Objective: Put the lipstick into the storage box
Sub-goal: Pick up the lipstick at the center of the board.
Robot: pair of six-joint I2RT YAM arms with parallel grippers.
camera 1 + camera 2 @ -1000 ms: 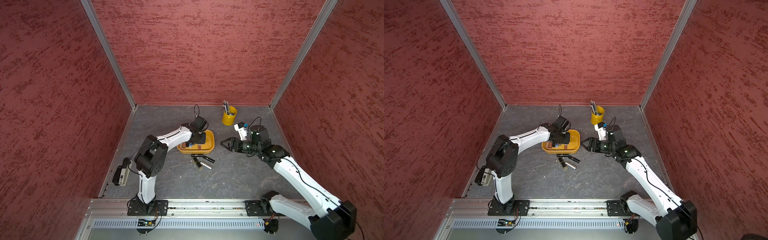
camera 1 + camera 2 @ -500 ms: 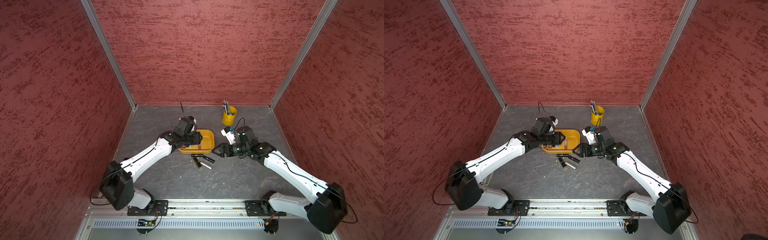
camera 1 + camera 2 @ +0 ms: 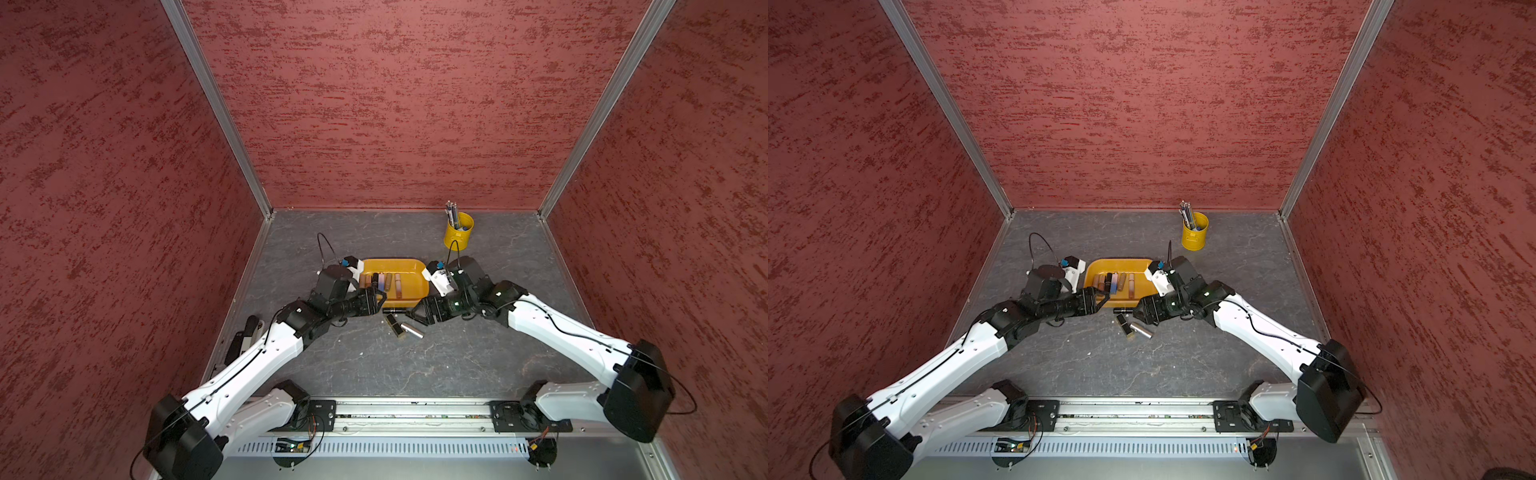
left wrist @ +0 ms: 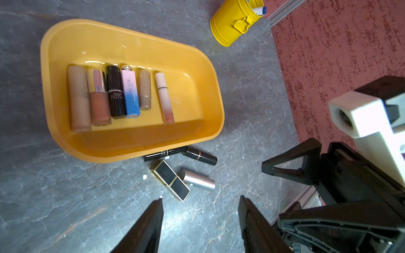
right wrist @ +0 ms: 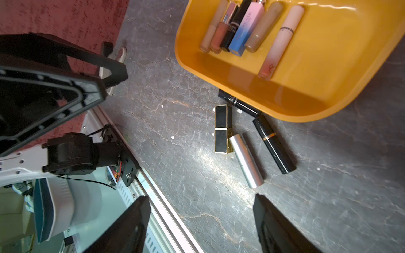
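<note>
The storage box (image 3: 392, 262) (image 3: 1121, 262) is a shallow orange-yellow tub with several lipsticks lying side by side in it (image 4: 122, 92) (image 5: 241, 28). Several more lie on the floor by its near wall: a square black-and-gold lipstick (image 4: 171, 183) (image 5: 222, 129), a silver one (image 4: 198, 180) (image 5: 246, 161), a round black one (image 4: 200, 155) (image 5: 274, 144) and a thin black one (image 4: 164, 153). My left gripper (image 3: 377, 301) (image 4: 200, 198) is open and empty at the box's near-left corner. My right gripper (image 3: 412, 313) (image 5: 200, 196) is open and empty, just right of the floor lipsticks.
A yellow pen cup (image 3: 458, 232) (image 4: 232, 24) stands at the back right. A small black and white device (image 3: 245, 336) lies by the left wall. Red walls close three sides, and a metal rail (image 3: 415, 411) runs along the front.
My left gripper has drawn back from over the box to its near-left corner and its jaws have widened. My right gripper has moved left, toward the lipsticks on the floor.
</note>
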